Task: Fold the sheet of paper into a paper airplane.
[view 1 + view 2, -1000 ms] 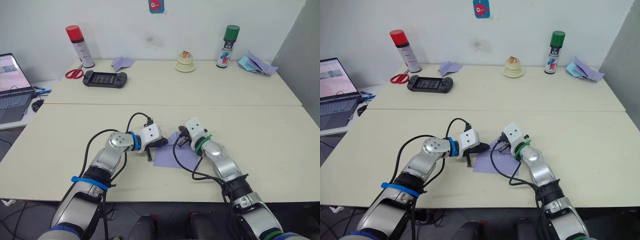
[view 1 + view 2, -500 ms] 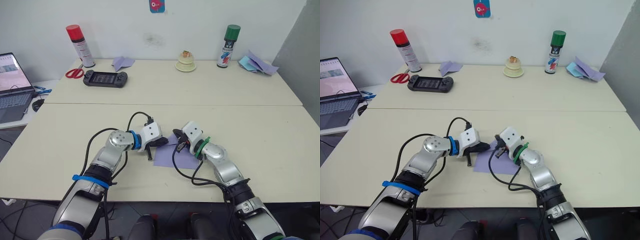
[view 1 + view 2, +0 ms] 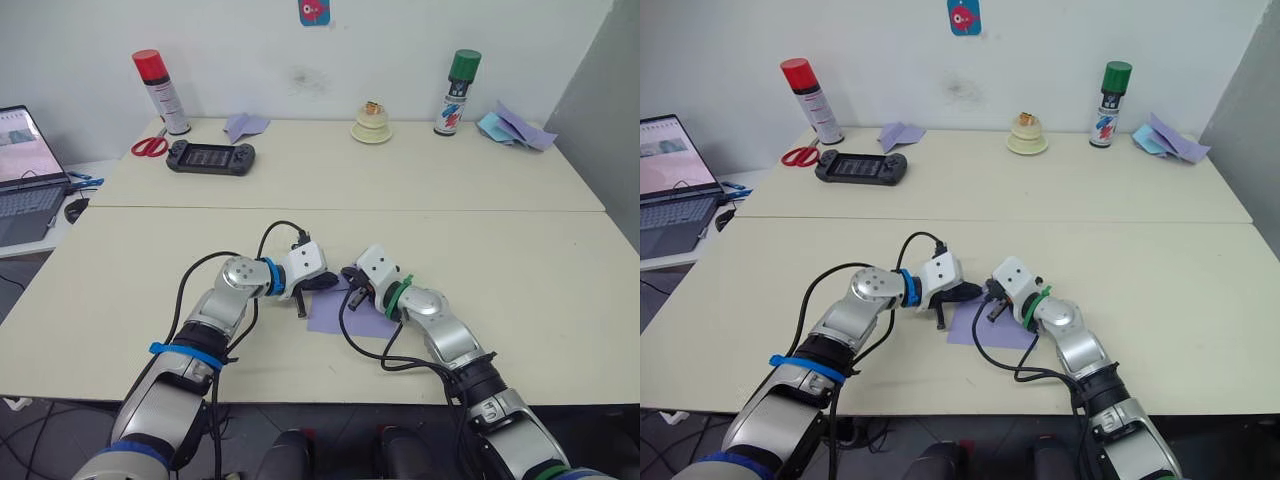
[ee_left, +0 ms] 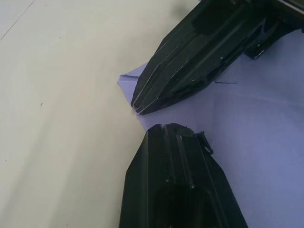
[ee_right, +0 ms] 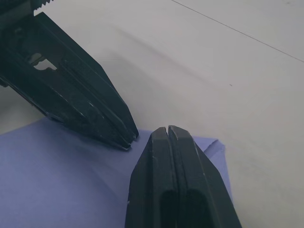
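While the lavender paper (image 3: 345,312) lies flat near the table's (image 3: 520,270) front edge, both closed, empty grippers (image 3: 326,283) (image 3: 349,273) have drawn together at its far corner.

We see the left gripper (image 3: 962,293) and right gripper (image 3: 989,293) meeting tip to tip over the far corner of the lavender sheet of paper (image 3: 990,329) on the tabletop (image 3: 1160,300).

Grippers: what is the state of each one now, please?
Left gripper: shut, its tip at a corner of the paper, nothing held.
Right gripper: shut, its tip at the same corner, nothing held.
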`<state>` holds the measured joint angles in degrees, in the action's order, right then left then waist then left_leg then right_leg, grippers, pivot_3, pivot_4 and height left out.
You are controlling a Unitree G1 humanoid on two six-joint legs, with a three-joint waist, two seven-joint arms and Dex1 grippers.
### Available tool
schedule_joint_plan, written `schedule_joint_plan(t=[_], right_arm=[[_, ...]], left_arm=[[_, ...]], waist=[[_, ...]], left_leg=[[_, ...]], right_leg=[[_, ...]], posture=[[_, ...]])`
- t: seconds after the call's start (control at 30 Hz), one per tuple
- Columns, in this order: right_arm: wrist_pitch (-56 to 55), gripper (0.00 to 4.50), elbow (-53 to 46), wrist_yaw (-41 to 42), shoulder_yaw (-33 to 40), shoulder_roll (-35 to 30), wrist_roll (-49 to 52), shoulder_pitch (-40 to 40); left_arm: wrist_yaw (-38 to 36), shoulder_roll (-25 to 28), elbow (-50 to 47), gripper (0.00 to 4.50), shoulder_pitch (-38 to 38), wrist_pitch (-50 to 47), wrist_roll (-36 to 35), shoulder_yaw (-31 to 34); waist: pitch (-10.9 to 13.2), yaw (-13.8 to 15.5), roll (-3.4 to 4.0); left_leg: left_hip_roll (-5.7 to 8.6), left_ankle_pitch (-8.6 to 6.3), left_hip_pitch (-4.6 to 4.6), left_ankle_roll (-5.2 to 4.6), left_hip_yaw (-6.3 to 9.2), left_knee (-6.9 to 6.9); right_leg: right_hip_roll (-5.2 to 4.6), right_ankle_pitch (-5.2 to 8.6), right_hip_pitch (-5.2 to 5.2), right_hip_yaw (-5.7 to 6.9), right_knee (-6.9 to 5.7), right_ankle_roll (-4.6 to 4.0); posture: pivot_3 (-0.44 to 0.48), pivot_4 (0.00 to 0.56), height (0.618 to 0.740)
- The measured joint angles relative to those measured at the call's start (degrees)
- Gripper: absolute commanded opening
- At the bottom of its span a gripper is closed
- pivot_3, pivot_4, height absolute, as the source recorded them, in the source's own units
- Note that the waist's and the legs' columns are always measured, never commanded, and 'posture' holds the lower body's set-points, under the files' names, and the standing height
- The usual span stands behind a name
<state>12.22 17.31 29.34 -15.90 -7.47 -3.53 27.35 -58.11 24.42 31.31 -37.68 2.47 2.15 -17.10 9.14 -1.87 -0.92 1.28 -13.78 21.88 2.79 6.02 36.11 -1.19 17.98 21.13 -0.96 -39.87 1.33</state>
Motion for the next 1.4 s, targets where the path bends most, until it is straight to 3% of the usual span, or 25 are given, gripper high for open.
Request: schedule_joint_plan(t=[0.43, 0.97, 1.2, 1.4], right_arm=[[1.9, 0.00, -1.1, 0.6, -1.7, 0.1, 0.0, 0.3], [1.2, 0.00, -0.1, 1.2, -2.1, 0.1, 0.0, 1.0], [0.7, 0.00, 0.3, 1.3, -2.1, 0.0, 0.0, 1.1], [0.6, 0.00, 0.4, 1.3, -2.1, 0.0, 0.0, 1.3]], left_arm=[[-0.5, 5.2, -9.1, 0.03, 7.7, -2.7, -1.9, 2.7], [-4.1, 13.0, -21.8, 0.03, 15.4, -18.4, -11.2, 10.1], [-4.3, 12.6, -24.0, 0.03, 10.2, -15.1, -9.9, 8.3], [-2.5, 5.9, -17.7, 0.03, 7.6, -8.8, -5.3, 2.5]], waist=[[0.0, -1.1, 0.03], [0.0, -1.4, 0.00], [0.0, -1.3, -0.02], [0.0, -1.2, -0.03]], left_leg=[[-0.07, -0.01, -0.05, 0.00, 0.03, -0.07], [-0.09, -0.01, -0.01, 0.00, 0.11, -0.08], [-0.08, -0.01, -0.02, 0.00, 0.06, -0.09], [-0.08, 0.00, 0.00, 0.00, 0.04, -0.07]], right_leg=[[0.01, 0.01, 0.01, -0.07, 0.00, -0.01], [0.01, 0.04, 0.04, -0.05, 0.00, -0.06], [0.01, 0.04, 0.03, -0.09, 0.02, -0.06], [0.02, 0.04, 0.05, -0.08, 0.01, -0.06]], posture=[[0.000, 0.150, 0.722], [0.000, 0.150, 0.722], [0.000, 0.150, 0.722], [0.000, 0.150, 0.722]])
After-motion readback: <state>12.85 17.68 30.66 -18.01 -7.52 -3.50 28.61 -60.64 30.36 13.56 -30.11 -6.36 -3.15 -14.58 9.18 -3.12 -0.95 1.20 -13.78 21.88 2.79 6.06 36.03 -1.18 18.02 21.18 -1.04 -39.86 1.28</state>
